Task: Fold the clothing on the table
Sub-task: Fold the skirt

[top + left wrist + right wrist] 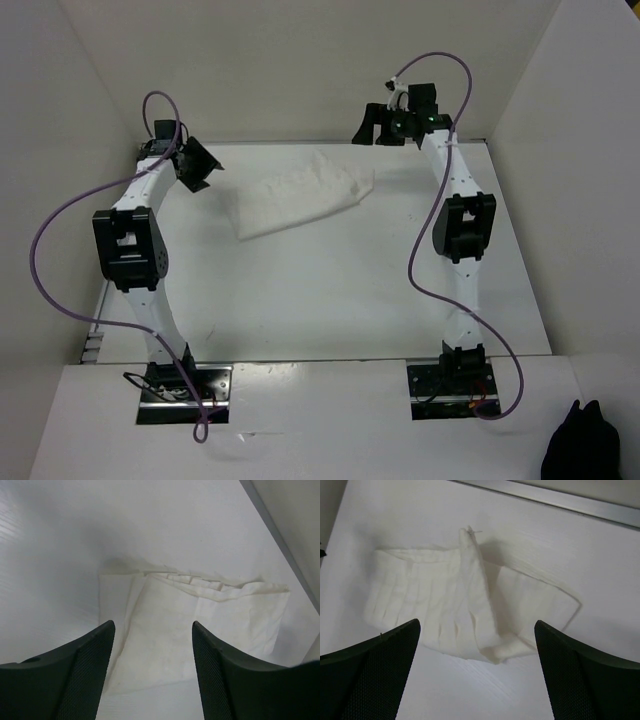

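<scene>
- Toward twelve o'clock on the table [300, 310], the flat surface carries the work, so the cloth needs no holding.
- The clothing [300, 200] lies there doubled over on itself, with layered edges showing; you can judge one fold laid.
- Your left tool [198, 165] hangs at the garment's nine o'clock, jaws apart, empty, clear of the fabric.
- Your right tool [385, 122] hangs at its two o'clock, jaws spread wide, also empty, probably placed for the next corner.
</scene>
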Available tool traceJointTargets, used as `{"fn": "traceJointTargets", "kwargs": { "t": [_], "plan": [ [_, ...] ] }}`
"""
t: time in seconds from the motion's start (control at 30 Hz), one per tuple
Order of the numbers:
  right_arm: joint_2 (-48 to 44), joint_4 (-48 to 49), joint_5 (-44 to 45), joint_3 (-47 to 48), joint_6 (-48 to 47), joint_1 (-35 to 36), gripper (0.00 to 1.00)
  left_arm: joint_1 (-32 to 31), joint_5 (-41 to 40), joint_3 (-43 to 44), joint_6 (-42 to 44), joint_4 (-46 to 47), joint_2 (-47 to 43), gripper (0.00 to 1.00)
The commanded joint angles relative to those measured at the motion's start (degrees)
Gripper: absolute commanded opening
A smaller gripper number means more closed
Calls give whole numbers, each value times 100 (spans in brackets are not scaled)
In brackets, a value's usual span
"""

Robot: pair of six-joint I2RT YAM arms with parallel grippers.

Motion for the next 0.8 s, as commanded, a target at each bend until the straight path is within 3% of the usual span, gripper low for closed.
{"fn": "traceJointTargets", "kwargs": {
  "t": [0.0,0.2,0.3,0.43,0.6,0.7,0.73,0.77],
  "plan": [
    [-161,-79,225,-175,-475,-149,100,74,-58,-231,303,125,-499,71],
    [-285,-1,278,-766,-1310,52,100,-382,204,-786,443,459,-878,72],
    [-232,0,480,-967,-2206,298,100,-724,688,-672,575,564,-562,72],
    [-66,202,638,-1048,-2638,404,94,-1076,602,-286,734,425,-53,71],
    [820,-526,7,383,-2893,509,87,-1130,338,-153,839,293,194,68],
    [1863,-1167,-161,2129,-2772,580,86,-1130,223,-153,839,292,194,68],
    [2269,-1648,-231,3640,-2710,650,84,-1130,223,-153,839,292,194,68],
    [2734,-1653,-232,4282,-2657,720,82,-1130,223,-84,839,240,247,68]
  ]
}}
